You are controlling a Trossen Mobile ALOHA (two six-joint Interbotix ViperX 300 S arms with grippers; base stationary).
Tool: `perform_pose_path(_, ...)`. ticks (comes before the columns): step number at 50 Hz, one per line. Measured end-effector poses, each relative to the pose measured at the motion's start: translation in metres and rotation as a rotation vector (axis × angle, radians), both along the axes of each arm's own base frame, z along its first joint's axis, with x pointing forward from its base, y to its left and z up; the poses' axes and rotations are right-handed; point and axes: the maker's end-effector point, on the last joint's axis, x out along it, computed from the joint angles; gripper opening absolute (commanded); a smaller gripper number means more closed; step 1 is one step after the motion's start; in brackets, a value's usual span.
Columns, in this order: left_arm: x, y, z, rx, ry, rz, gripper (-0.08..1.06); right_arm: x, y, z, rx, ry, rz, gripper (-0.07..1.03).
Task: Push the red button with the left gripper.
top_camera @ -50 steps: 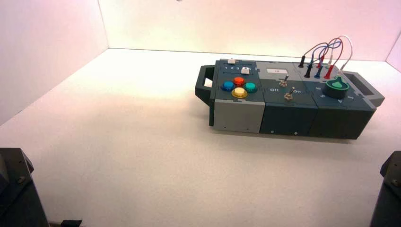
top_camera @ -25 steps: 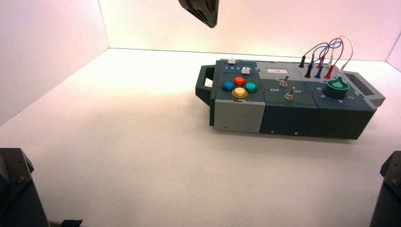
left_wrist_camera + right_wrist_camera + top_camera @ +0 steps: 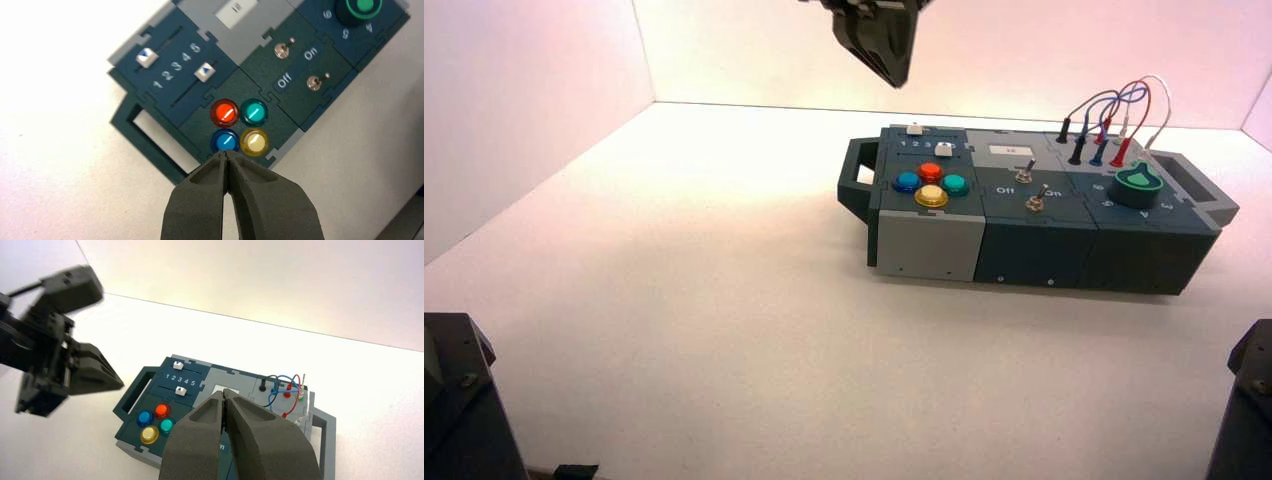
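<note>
The red button [image 3: 930, 171] is a small red-orange dome at the far side of a four-button cluster on the box's left end, with the blue [image 3: 906, 182], green [image 3: 954, 184] and yellow [image 3: 930, 196] buttons around it. My left gripper [image 3: 900, 78] hangs high above the box's left end, shut and empty. In the left wrist view its tips [image 3: 226, 154] sit just short of the blue button [image 3: 225, 140], with the red button [image 3: 224, 113] beyond. The right wrist view shows my right gripper [image 3: 223, 392] shut and empty above the box, the red button [image 3: 162, 410] and the left gripper [image 3: 117, 383].
The dark box [image 3: 924, 245] has a handle [image 3: 854, 185] at its left end. It bears two white sliders [image 3: 204, 71] beside numbers 1 to 5, two toggle switches [image 3: 283, 49] by "Off" and "On", a green knob [image 3: 1136, 183] and plugged wires [image 3: 1114, 115]. White walls enclose the table.
My left gripper has come into the high view from the top edge and moved down and to the right toward the box. The box has not moved.
</note>
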Motion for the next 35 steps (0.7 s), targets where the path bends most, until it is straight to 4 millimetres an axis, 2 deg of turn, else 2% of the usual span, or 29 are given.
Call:
perform_pose_path(19,-0.003,-0.027,-0.028,0.063,0.047,-0.079,-0.03,0.000,0.000,0.000,-0.001,0.000,0.001,-0.02)
perform_pose_path(35,-0.001,-0.031,-0.048,0.100,0.075,-0.102,-0.03,0.000,0.000,0.000,0.000,0.000,0.000,-0.02)
